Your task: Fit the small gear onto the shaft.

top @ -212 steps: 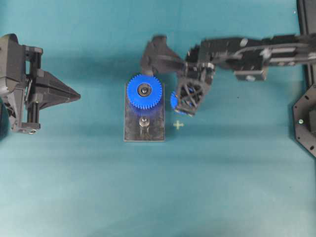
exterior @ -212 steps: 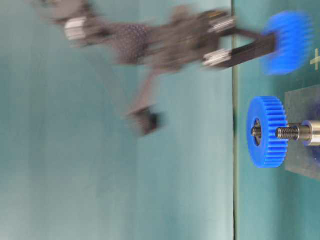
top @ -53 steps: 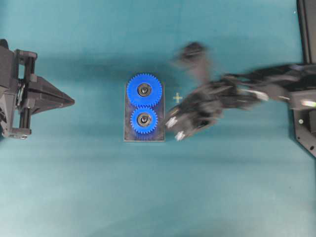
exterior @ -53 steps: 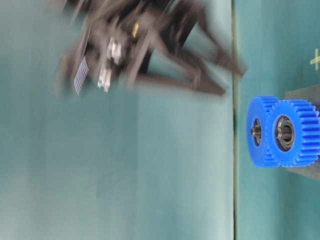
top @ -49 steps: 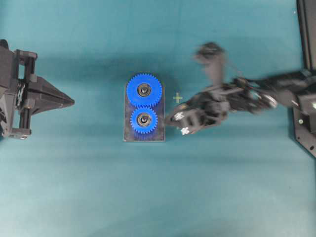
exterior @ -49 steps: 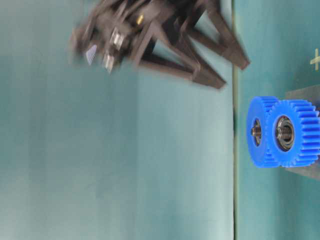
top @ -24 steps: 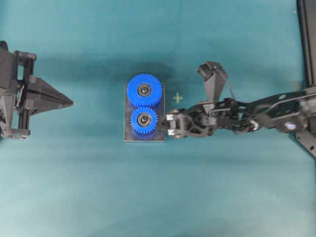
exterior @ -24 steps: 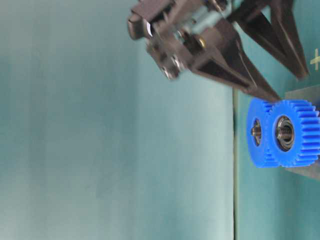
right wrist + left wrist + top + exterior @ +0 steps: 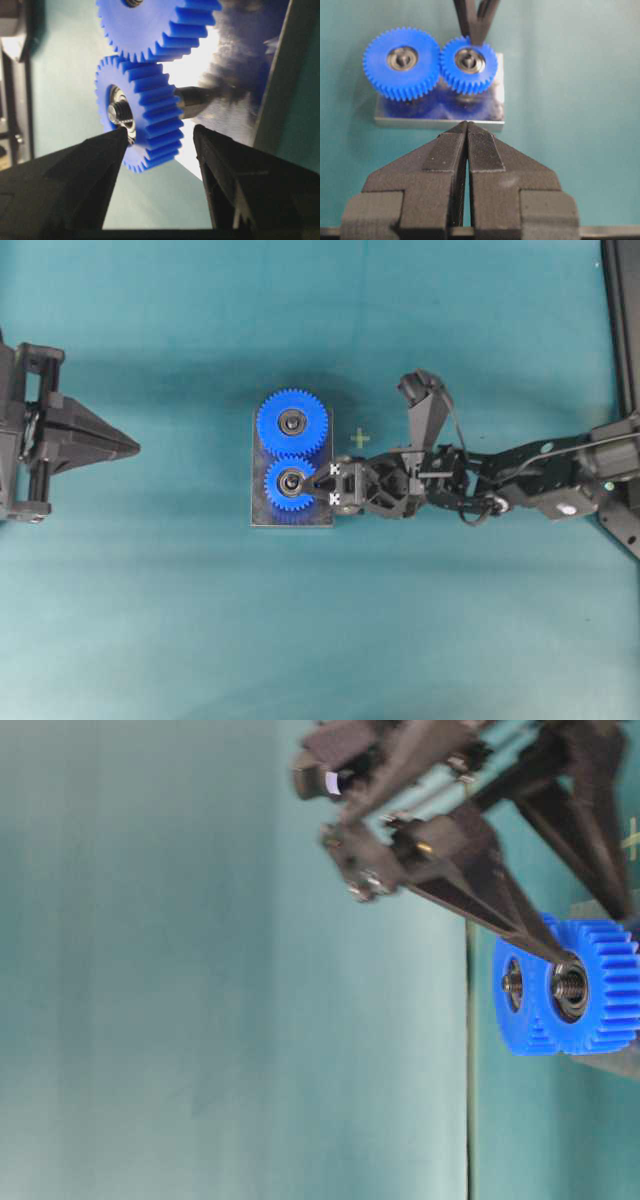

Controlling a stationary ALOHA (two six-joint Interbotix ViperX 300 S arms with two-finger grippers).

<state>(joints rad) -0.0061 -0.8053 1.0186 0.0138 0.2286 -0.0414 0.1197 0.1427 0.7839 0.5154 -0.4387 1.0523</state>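
Note:
The small gear [image 9: 290, 485] sits on the shaft [image 9: 192, 100], whose threaded tip [image 9: 570, 985] shows through the hub, meshed with the larger blue gear [image 9: 292, 424] on the grey plate [image 9: 291, 518]. My right gripper [image 9: 320, 483] reaches in from the right and stands open, straddling the small gear's [image 9: 150, 107] thickness. One fingertip [image 9: 120, 135] is at the hub face and the other [image 9: 200, 132] is beside the shaft under the gear, with a gap showing. My left gripper [image 9: 133, 447] is shut and empty, far to the left; in its own view [image 9: 467, 125] it faces the plate [image 9: 440, 117].
A yellow cross mark [image 9: 360, 439] lies on the teal mat just right of the plate. A black frame [image 9: 620, 300] runs along the right edge. Open mat surrounds the plate on every side.
The small gear, earlier held beside the bare shaft, now sits on it. Within the last second my right arm edged a little further in, putting its open fingers over the gear's rim. My left gripper drifted slightly left.

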